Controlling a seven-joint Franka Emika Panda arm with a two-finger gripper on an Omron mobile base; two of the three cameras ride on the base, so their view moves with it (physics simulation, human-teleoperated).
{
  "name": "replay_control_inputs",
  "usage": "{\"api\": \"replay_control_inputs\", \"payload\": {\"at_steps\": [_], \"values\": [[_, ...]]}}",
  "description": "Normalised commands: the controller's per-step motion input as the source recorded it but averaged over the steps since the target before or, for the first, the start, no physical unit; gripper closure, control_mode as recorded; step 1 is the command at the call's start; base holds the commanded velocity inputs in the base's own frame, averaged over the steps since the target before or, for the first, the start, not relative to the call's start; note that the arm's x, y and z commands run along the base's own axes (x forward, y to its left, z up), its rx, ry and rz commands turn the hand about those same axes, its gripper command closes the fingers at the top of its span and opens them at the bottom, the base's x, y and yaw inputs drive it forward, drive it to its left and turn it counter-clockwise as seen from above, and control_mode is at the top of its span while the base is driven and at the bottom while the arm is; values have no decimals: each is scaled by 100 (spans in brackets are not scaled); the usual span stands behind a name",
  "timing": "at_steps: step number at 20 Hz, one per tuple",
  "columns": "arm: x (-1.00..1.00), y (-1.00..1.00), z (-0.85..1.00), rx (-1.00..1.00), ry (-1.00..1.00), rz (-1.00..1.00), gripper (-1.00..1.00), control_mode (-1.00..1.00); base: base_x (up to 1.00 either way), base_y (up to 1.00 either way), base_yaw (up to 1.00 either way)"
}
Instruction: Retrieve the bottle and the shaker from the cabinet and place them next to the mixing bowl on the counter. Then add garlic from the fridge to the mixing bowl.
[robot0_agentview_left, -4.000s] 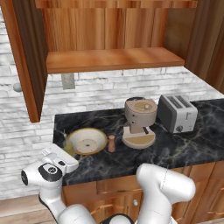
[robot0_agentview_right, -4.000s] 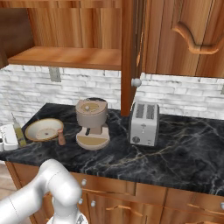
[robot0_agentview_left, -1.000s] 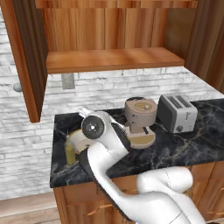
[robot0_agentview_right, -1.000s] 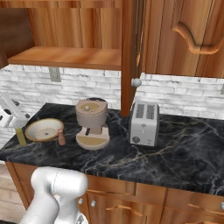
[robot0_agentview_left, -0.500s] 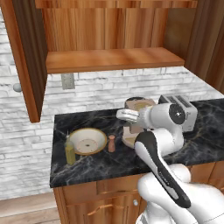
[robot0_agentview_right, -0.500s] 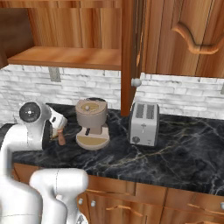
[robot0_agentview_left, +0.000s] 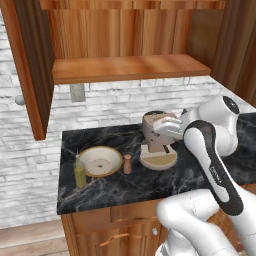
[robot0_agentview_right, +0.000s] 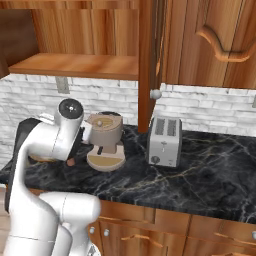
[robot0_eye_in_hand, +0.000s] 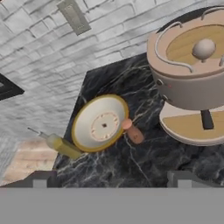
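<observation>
Glossy black marble counter (robot0_agentview_left: 150, 187), smooth wooden cabinet (robot0_agentview_left: 125, 35), matt metal toaster (robot0_agentview_right: 164, 141), rough white-brick wall (robot0_eye_in_hand: 39, 57).

The dark marble tabletop (robot0_agentview_left: 150, 187) carries a mixing bowl (robot0_agentview_left: 100, 161), the bottle (robot0_agentview_left: 79, 173) at its 8 o'clock, the shaker (robot0_agentview_left: 127, 164) at 3 o'clock, a coffee machine (robot0_agentview_left: 157, 142) and a toaster (robot0_agentview_right: 164, 141).

A black marble bench (robot0_agentview_left: 150, 185) with pale veining runs along a wall of whitewashed brick (robot0_agentview_left: 115, 102), which carries a grey outlet plate (robot0_agentview_left: 77, 92). Below the bench top sit warm wooden cabinet fronts (robot0_agentview_right: 165, 232) with small round knobs and curved handles. Above, an open wooden wall cabinet shows a bare shelf (robot0_agentview_left: 127, 67), its door (robot0_agentview_left: 32, 70) swung out to the left with a round knob. Further right hangs a closed cabinet door (robot0_agentview_right: 215, 42) with a curved wooden handle. Wooden flooring (robot0_agentview_left: 30, 242) shows at lower left.
</observation>
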Motion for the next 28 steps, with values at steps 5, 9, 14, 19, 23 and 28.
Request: {"api": "replay_control_inputs", "payload": {"at_steps": [5,9,14,19,23,28], "values": [[-17,-6,-5,-17,0,-26,-100,-100,0,0,0],[-8,0,-15,-32,-1,-41,-100,-100,0,0,0],[-8,0,3,-12,-11,-13,-100,-100,0,0,0],[-54,0,37,1,-23,11,-100,-100,0,0,0],[-78,0,47,2,-25,18,-100,-100,0,0,0],[-47,0,29,0,-20,13,-100,-100,0,0,0]]}}
